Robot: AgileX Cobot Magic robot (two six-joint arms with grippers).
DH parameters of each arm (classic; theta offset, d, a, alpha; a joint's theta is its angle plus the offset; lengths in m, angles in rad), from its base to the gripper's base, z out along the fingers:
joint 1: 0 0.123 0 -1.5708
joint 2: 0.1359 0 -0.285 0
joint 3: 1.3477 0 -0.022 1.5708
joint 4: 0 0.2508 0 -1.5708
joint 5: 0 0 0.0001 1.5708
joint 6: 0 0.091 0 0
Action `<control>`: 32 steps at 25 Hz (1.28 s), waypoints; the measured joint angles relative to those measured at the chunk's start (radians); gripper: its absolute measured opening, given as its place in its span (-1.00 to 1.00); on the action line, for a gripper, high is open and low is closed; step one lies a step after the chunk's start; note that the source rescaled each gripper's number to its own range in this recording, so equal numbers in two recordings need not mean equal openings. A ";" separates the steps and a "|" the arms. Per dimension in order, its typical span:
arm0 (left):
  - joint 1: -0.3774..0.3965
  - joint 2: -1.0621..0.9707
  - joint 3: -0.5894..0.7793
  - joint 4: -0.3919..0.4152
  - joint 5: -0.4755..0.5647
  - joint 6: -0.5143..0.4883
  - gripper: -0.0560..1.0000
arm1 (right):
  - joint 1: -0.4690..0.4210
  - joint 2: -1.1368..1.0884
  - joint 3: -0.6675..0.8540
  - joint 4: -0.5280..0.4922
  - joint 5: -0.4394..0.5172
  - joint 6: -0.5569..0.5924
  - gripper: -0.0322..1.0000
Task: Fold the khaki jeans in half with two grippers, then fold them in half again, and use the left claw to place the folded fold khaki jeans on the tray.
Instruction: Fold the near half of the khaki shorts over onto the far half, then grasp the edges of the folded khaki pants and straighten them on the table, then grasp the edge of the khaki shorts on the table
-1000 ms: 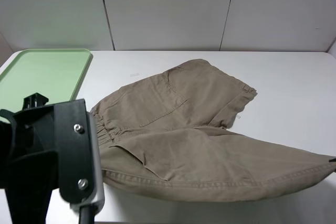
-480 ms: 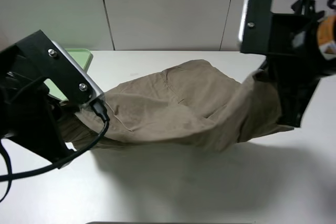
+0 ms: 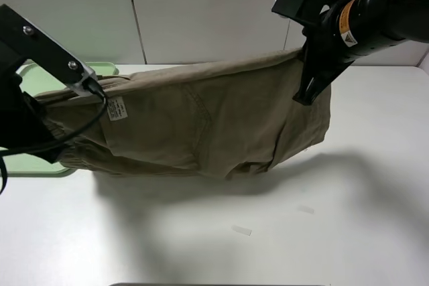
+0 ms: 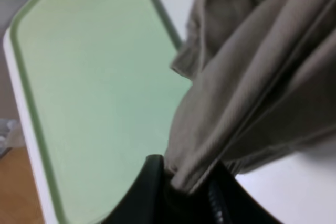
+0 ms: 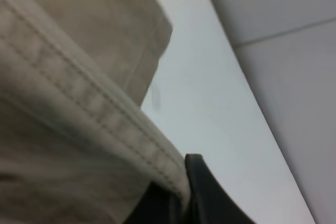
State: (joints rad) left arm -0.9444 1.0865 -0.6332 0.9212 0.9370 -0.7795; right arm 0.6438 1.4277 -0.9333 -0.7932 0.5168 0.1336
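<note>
You see the khaki jeans (image 3: 201,125) hanging above the desk (image 3: 281,246), left gripper (image 4: 181,184) fingers clamped on the end near the tray (image 4: 94,77), right gripper (image 5: 181,195) fingers on the opposite hem.

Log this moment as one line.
left gripper: shut on khaki jeans | right gripper: shut on khaki jeans | khaki jeans: hanging between both grippers

L gripper (image 4: 181,182) up high at left, jaws pinched on khaki jeans (image 3: 201,118); R gripper (image 5: 182,195) high at right, arm angled down, also clamped on them.
</note>
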 joint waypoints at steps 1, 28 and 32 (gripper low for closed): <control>0.039 0.000 0.000 0.000 -0.017 0.010 -0.80 | 0.000 0.005 0.000 -0.003 -0.018 0.003 -0.94; 0.352 0.002 0.008 0.030 -0.216 0.127 0.82 | -0.015 0.195 -0.008 -0.391 0.041 0.355 0.95; 0.352 0.002 0.008 0.057 -0.215 0.129 0.84 | -0.015 0.195 -0.008 -0.449 0.091 0.406 0.99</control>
State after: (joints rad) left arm -0.5926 1.0885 -0.6247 0.9783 0.7225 -0.6506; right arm 0.6290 1.6226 -0.9410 -1.2425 0.6080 0.5391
